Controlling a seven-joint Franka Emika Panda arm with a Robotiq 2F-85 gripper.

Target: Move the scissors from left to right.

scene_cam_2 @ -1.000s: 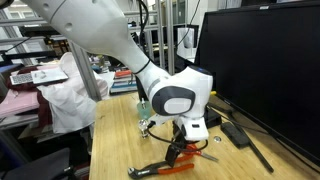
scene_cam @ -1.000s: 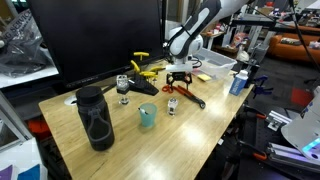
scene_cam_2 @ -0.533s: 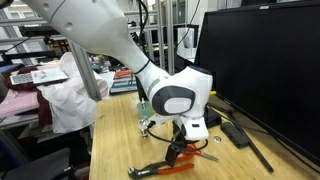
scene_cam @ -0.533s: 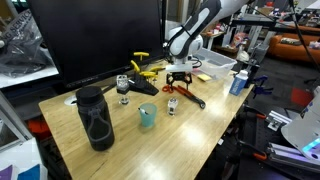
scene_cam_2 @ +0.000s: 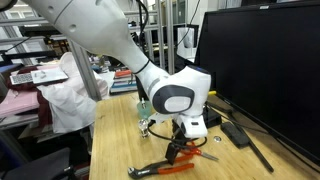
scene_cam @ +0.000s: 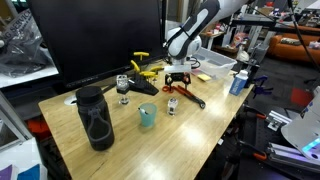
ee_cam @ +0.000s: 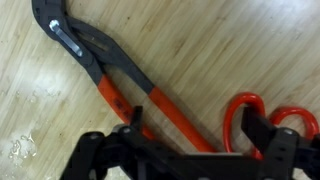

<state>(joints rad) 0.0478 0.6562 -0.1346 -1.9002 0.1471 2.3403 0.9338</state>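
The scissors show in the wrist view as two red-orange loop handles [ee_cam: 246, 108] at the lower right; their blades are hidden below my gripper. A pair of pliers [ee_cam: 110, 80] with red handles and dark jaws lies slantwise beside them. My gripper [ee_cam: 197, 138] is open and low over the wooden table. Its left finger stands by the pliers' handles and its right finger [ee_cam: 268, 132] stands at one scissors loop. In both exterior views the gripper [scene_cam: 178, 83] [scene_cam_2: 178, 151] hovers just above the red-handled tools [scene_cam: 188, 97] [scene_cam_2: 206, 156].
A teal cup [scene_cam: 147, 116], a black bottle [scene_cam: 95, 120] and a small glass [scene_cam: 123, 88] stand on the table. A yellow-and-black tool [scene_cam: 146, 68] lies near the big monitor [scene_cam: 95, 35]. A blue bottle [scene_cam: 237, 82] is by the table's far edge.
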